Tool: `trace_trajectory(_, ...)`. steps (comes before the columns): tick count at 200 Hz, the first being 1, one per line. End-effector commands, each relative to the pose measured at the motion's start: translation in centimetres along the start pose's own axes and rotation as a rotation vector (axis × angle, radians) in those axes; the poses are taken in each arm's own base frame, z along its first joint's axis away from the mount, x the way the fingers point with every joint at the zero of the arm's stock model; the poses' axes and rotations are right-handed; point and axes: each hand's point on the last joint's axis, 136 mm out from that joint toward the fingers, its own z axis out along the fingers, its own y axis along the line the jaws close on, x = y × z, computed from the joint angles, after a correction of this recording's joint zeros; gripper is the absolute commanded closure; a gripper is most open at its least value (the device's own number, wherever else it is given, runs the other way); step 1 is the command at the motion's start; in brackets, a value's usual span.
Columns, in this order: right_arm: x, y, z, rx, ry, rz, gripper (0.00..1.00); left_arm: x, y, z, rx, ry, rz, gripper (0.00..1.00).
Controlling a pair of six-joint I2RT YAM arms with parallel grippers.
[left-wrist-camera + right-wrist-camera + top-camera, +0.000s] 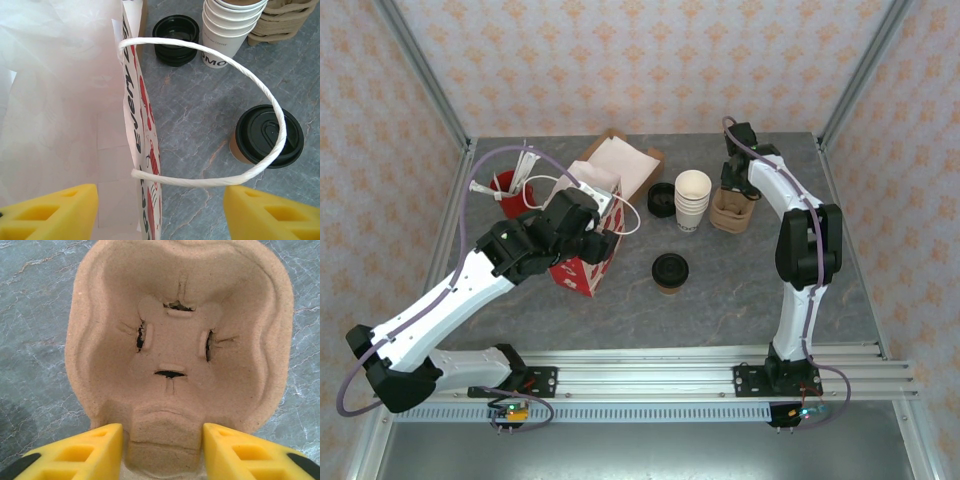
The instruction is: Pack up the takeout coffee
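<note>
Desk: the grey stone-patterned desk (740, 300) is carrying everything.
Bag: the red-and-white paper bag (582, 268) is standing at the left with its mouth open, its string handle (240, 65) looping out toward the coffee.
Left: the left tool (159, 192) is hovering over the bag's rim, fingers spread wide and clamping nothing.
Right: the right tool (160, 432) is straddling the far rim of the pulp cup carrier (175, 340). I cannot tell whether it is pinching.
Coffee: the takeout coffee (670, 272) is standing upright on the desk just right of the bag, wearing its black lid (269, 136).
Handling: it is probably light, thin-walled and spillable. The best hold looks to be a gentle one around the paper wall under the lid, keeping it upright.
</note>
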Motion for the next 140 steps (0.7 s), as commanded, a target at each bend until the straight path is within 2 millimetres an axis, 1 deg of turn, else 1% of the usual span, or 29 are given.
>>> trace_trajectory(1, -0.1, -0.4, -0.2, 0.012, 0.010, -0.001, 0.59, -0.1, 0.1, -0.4, -0.007, -0.023, 0.003, 0.33)
trace_trajectory(27, -0.6, -0.5, -1.0, 0.012, -0.012, 0.002, 0.63, -0.1, 0.1, -0.4, -0.006, -0.023, -0.001, 0.33)
trace_trajectory(48, -1.2, -0.7, -2.2, 0.008, -0.042, 0.010, 0.65, -0.1, 0.2, -0.5, -0.009, -0.026, -0.004, 0.32)
trace_trajectory(84, -2.2, -0.8, -4.6, -0.021, -0.094, 0.033, 0.66, -0.3, 0.2, -0.7, -0.008, -0.040, -0.011, 0.32)
trace_trajectory(140, -2.8, -1.0, -7.0, -0.043, -0.133, 0.046, 0.66, -0.5, 0.3, -0.8, -0.009, -0.051, -0.015, 0.32)
